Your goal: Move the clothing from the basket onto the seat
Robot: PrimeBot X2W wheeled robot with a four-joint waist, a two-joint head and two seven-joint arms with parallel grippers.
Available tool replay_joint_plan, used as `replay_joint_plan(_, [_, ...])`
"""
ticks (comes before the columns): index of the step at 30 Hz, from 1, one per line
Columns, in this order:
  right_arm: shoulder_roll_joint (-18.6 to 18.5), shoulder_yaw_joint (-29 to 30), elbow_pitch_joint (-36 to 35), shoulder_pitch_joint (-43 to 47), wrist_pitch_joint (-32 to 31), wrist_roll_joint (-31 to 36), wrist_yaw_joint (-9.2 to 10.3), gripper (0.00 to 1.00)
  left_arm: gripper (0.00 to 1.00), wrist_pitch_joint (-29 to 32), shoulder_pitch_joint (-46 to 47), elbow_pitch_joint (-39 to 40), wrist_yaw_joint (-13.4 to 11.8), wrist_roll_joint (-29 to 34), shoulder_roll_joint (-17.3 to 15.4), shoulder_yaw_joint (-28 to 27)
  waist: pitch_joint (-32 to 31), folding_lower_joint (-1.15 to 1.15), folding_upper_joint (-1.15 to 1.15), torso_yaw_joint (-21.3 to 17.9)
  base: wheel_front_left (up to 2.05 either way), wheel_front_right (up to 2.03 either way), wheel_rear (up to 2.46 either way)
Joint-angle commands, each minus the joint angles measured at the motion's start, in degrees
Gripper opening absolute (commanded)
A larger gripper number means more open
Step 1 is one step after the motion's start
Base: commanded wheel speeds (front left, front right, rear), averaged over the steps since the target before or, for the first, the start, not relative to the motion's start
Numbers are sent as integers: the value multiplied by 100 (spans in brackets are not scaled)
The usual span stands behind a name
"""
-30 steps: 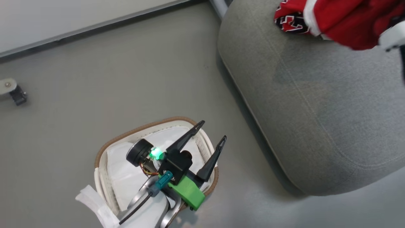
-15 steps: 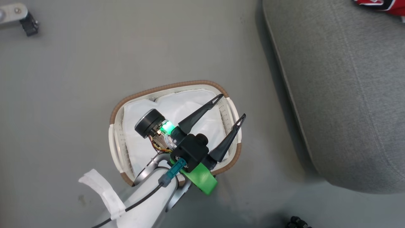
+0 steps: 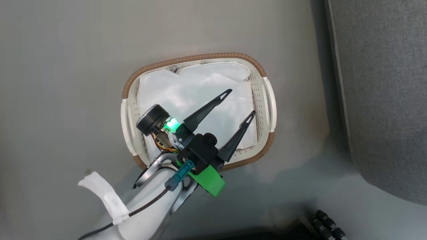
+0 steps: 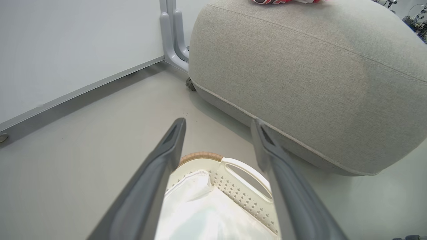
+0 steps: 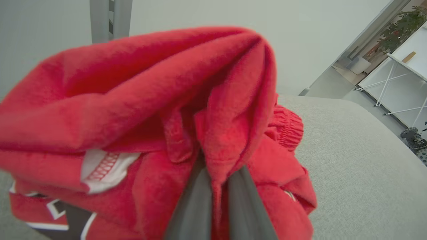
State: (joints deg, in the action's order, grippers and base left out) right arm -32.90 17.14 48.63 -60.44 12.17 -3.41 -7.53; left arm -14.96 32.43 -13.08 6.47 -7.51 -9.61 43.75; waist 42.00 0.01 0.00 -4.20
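Observation:
The white basket with a brown woven rim stands on the floor and holds a white cloth liner. My left gripper hovers open over its right half with nothing between its fingers; the same gripper points past the basket's handle. My right gripper is shut on a fold of red clothing above the grey seat. Beneath the held garment lies red cloth with black-and-white lettering. A red scrap of clothing rests on top of the seat.
The seat's grey side rises right of the basket. A white wall panel with a metal frame post stands behind the seat. Dark ribbed parts lie at the lower right on the floor. A white table stands far off.
The head camera has tilted down and turned, so the basket now sits mid-picture and the red clothing has left its view. The left gripper stays open over the basket.

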Motion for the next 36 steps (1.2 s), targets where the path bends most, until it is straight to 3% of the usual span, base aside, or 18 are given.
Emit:
replay_joint_plan(1, [72, -19, 87, 56, 80, 25, 8, 18, 100, -8, 104, -10, -43, -36, -22, -18, 45, -1, 0, 19, 0, 0, 0])
replay_joint_plan(2, [86, -27, 139, 68, 132, 27, 8, 35, 100, -9, 105, -18, -39, -47, -25, -17, 33, -1, 0, 2, 0, 0, 0])
replay_joint_plan(3, [88, -36, 165, 75, 168, 31, 8, 81, 100, -11, 108, -24, -40, -50, -31, -11, 24, -1, 0, -13, 0, 0, 0])
replay_joint_plan(4, [110, -47, 190, 93, 204, 30, 8, 100, 100, -11, 109, -37, -44, -52, -43, -10, 11, -1, 0, -38, 0, 0, 0])
replay_joint_plan(13, [428, -101, -247, 623, 303, -42, 8, 100, 100, -22, -1, -115, -91, -139, -79, -24, -340, -1, 0, -255, 0, 0, 0])
replay_joint_plan(23, [658, -113, -902, 1405, 308, 129, 8, 100, 100, -25, -334, -206, -250, -389, 101, -289, -1311, -1, 0, -307, 0, 0, 0])
replay_joint_plan(29, [967, -179, -1081, 1599, 308, 214, 8, 100, 100, -19, -759, -125, -443, -589, 268, -834, -1993, -1, 0, -263, 0, 0, 0])
replay_joint_plan(36, [1570, -315, -1211, 1880, 308, 313, 8, 100, 100, -19, -1289, -151, -594, -545, 363, -1414, -2615, -1, 0, -89, 0, 0, 0])
